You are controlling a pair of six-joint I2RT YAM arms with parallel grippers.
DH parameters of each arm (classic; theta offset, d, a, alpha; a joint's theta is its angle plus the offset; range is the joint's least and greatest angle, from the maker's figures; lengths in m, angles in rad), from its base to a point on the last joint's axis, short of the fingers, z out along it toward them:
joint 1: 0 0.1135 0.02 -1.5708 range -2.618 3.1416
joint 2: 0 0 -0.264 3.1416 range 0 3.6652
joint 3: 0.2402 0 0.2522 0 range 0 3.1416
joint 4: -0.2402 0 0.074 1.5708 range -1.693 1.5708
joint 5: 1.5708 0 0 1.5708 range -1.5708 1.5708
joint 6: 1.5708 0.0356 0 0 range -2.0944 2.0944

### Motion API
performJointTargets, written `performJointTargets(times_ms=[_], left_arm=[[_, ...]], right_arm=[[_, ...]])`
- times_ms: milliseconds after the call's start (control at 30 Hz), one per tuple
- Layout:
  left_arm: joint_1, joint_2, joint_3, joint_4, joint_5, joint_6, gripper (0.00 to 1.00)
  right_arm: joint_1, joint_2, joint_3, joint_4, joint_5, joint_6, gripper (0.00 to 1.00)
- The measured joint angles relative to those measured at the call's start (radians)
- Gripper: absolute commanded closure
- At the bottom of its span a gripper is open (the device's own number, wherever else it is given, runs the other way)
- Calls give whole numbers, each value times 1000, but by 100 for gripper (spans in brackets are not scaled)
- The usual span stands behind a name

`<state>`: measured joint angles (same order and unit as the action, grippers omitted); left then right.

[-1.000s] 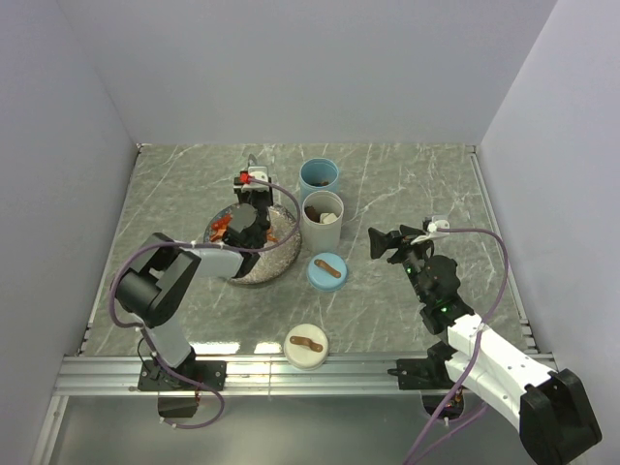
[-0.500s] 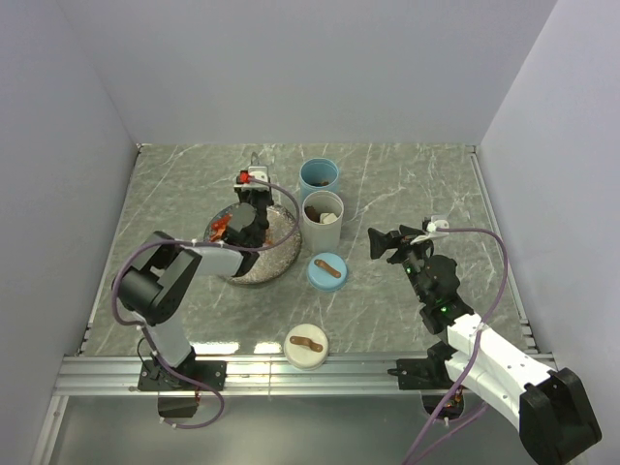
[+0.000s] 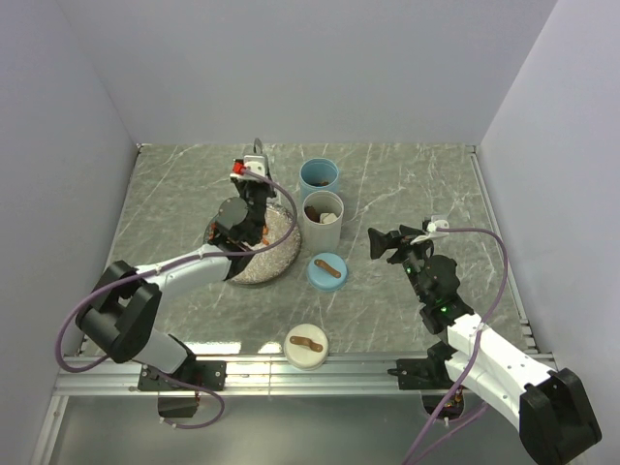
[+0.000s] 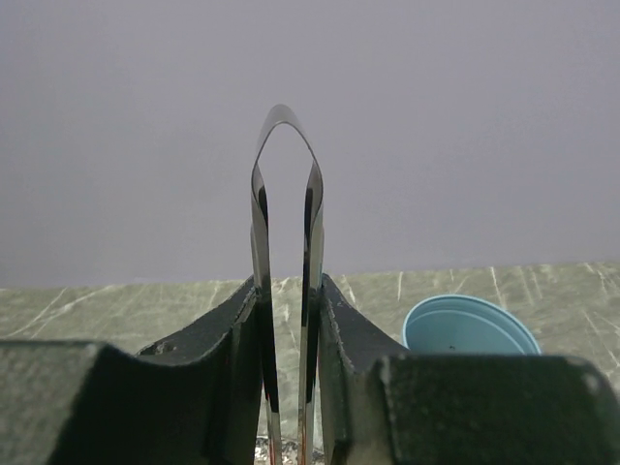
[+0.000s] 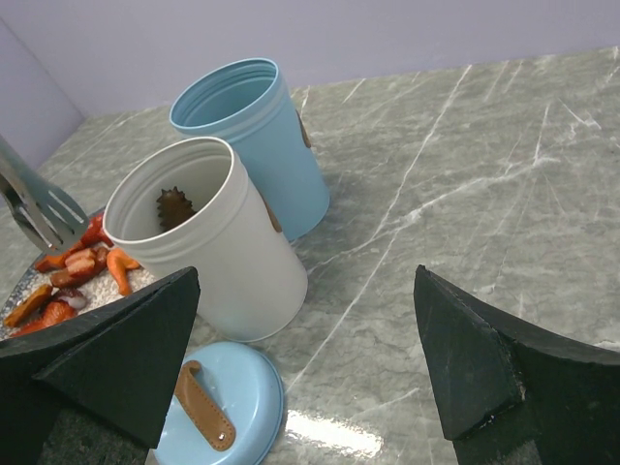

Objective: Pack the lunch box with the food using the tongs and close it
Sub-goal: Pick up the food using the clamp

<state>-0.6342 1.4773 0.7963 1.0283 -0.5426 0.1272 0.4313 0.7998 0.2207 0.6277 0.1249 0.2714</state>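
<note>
left wrist view: we see the left gripper (image 4: 288, 329) with its fingers (image 4: 228, 334) pinching the tongs (image 4: 312, 218), whose arms are squeezed near together. the tong tips hang over the food (image 5: 73, 266) on the plate (image 3: 281, 254), beside the white canister (image 5: 218, 257). the right gripper (image 5: 305, 325) has its fingers spread, holding nothing.

The left arm (image 3: 189, 269) and right arm (image 3: 494, 358) have pale white links and black joint housings. A purple cable (image 3: 505, 263) loops along each. A red tag (image 3: 238, 171) marks the left wrist, and green lights (image 3: 438, 308) dot the right arm. The pincer fingers (image 5: 465, 358) are matte black wedges.
</note>
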Motion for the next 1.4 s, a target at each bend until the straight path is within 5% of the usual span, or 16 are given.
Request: performJointTargets(times_ms=[467, 1400], left_arm=[[19, 139, -10, 62, -3, 40, 60], [62, 201, -81, 201, 4, 24, 55]], right_arm=[[0, -6, 0, 0, -3, 0, 2], [0, -6, 0, 0, -3, 0, 2]])
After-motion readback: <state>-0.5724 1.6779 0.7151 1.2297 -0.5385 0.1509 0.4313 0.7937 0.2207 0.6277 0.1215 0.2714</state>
